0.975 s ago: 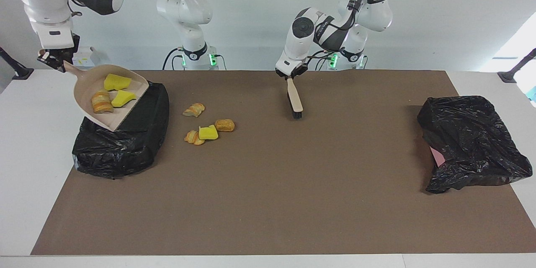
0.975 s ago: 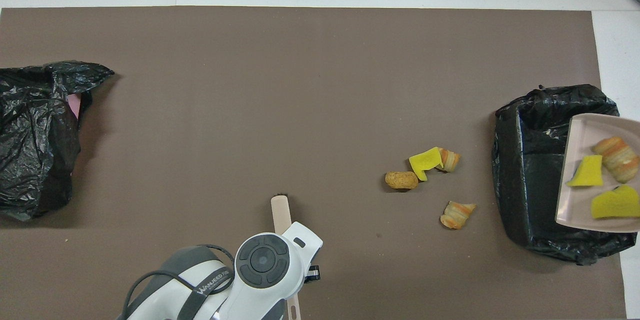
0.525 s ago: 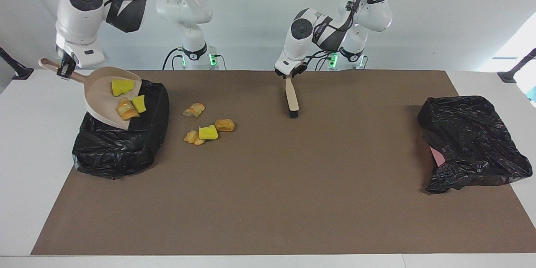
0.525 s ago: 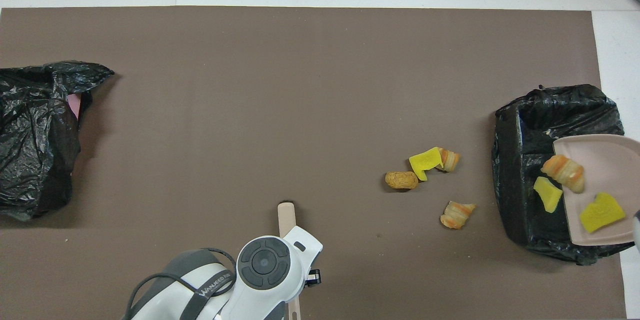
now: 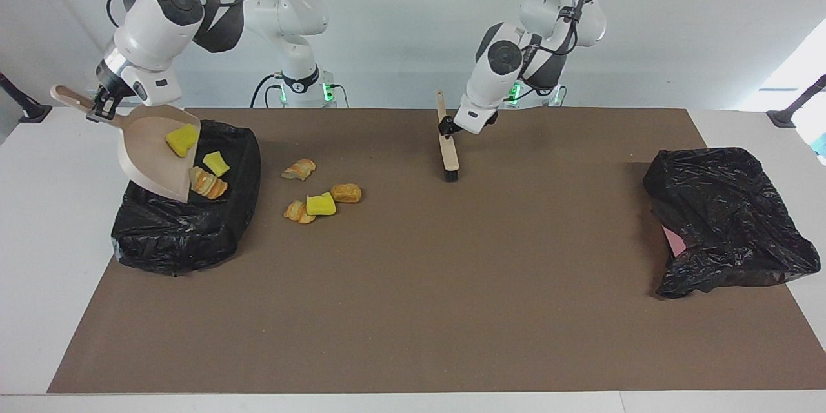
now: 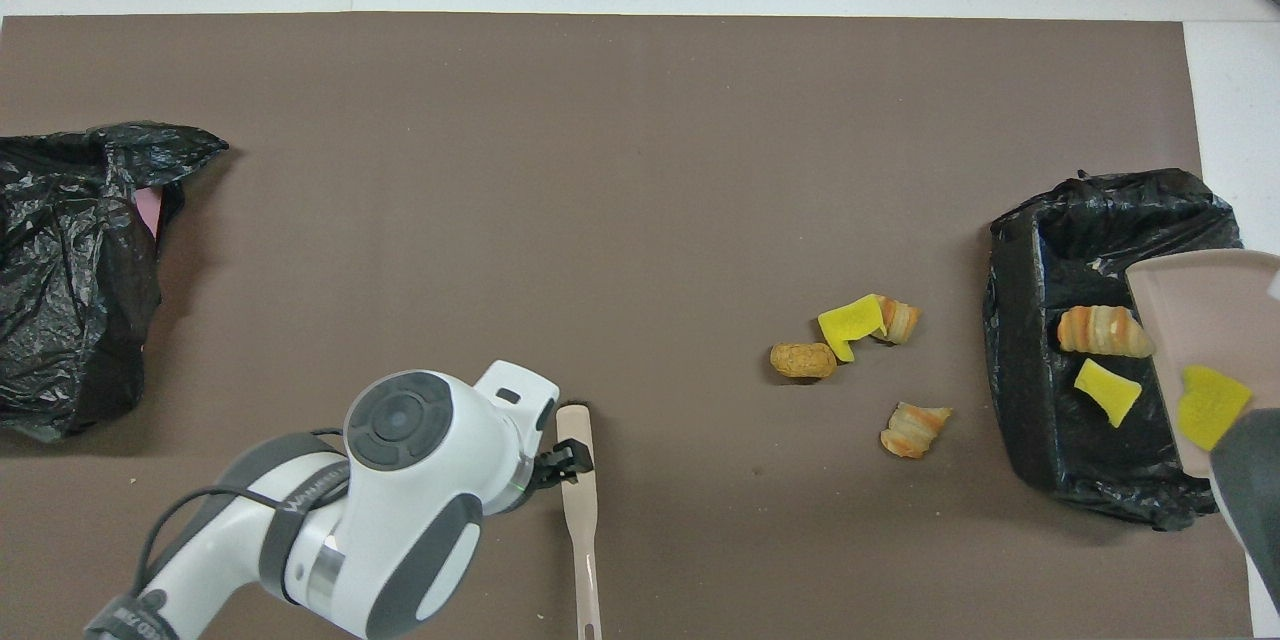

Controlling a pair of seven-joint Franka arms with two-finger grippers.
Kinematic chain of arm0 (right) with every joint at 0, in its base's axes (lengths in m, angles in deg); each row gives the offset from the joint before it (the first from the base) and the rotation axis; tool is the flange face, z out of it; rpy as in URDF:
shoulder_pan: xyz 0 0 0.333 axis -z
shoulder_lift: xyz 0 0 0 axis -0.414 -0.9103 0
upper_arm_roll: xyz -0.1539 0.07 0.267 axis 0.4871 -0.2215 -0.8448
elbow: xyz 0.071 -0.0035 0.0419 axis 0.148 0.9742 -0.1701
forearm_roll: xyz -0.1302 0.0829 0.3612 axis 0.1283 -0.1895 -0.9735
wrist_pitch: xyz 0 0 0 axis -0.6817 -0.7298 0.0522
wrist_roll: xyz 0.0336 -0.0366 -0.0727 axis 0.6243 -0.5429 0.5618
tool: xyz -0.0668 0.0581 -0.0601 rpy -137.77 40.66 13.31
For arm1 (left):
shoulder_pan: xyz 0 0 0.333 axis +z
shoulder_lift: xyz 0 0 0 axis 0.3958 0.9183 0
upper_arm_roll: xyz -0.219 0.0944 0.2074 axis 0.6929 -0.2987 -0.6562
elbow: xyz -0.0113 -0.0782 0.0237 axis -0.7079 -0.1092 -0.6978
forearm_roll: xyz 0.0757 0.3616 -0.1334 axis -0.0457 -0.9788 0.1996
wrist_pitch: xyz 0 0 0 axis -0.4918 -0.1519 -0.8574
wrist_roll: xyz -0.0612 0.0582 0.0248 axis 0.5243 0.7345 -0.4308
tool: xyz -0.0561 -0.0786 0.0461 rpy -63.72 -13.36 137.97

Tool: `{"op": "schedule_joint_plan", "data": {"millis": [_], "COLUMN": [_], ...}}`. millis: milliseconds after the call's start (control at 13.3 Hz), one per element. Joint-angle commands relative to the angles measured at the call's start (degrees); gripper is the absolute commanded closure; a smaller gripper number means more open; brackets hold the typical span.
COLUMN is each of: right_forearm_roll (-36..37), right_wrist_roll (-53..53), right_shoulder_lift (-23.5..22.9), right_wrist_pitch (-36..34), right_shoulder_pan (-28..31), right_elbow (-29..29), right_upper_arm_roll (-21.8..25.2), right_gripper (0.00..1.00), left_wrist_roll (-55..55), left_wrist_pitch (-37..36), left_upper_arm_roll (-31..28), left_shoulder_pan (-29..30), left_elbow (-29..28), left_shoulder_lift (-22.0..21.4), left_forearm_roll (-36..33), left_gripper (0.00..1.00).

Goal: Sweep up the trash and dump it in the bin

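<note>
My right gripper (image 5: pixel 98 108) is shut on the handle of the beige dustpan (image 5: pixel 155 155), tipped steeply over the black-lined bin (image 5: pixel 181 239). One yellow piece of trash (image 5: pixel 182 140) clings to the pan. A second yellow piece (image 6: pixel 1106 390) and a bread chunk (image 6: pixel 1103 331) lie in the bin (image 6: pixel 1020 400). Several more bits of trash (image 5: pixel 321 204) sit on the brown mat beside the bin. The brush (image 5: pixel 450 158) leans on its bristles near the robots. My left gripper (image 5: pixel 446 135) is open near its handle.
A crumpled black bag (image 5: pixel 723 219) with something pink showing lies at the left arm's end of the mat. White table (image 5: pixel 39 239) borders the brown mat (image 5: pixel 413 310) at both ends.
The dustpan has tipped further, and the bread chunk and one yellow piece have slid off into the bin. The left arm's wrist has swung round, and its gripper has let go of the brush handle.
</note>
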Motion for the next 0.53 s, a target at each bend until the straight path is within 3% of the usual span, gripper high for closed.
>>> {"op": "schedule_joint_plan", "data": {"millis": [0, 225, 450], "right_forearm_roll": [3.4, 6.2, 9.3], "right_wrist_roll": [-1.7, -4.1, -5.8], "right_shoulder_lift": [2.1, 3.3, 3.1], "right_wrist_pitch": [-2.7, -7.3, -6.4], "right_shoulder_pan": [-0.7, -6.5, -7.4], "right_elbow": [1.5, 2.1, 3.8], "right_upper_arm_roll": [-0.2, -0.9, -0.9], "right_gripper": [1.0, 1.0, 1.0], "left_wrist_roll": [-3.2, -16.9, -32.8], "left_wrist_pitch": [-2.2, -1.9, -3.0], "left_upper_arm_roll": [0.5, 0.4, 0.3], "left_shoulder_pan": [7.6, 15.9, 24.4], "left_elbow": [3.0, 5.7, 10.1], "left_shoulder_lift": [0.7, 0.8, 2.4], "left_forearm_roll": [-2.8, -7.1, -7.9], "left_gripper": [0.0, 0.0, 0.0]}}
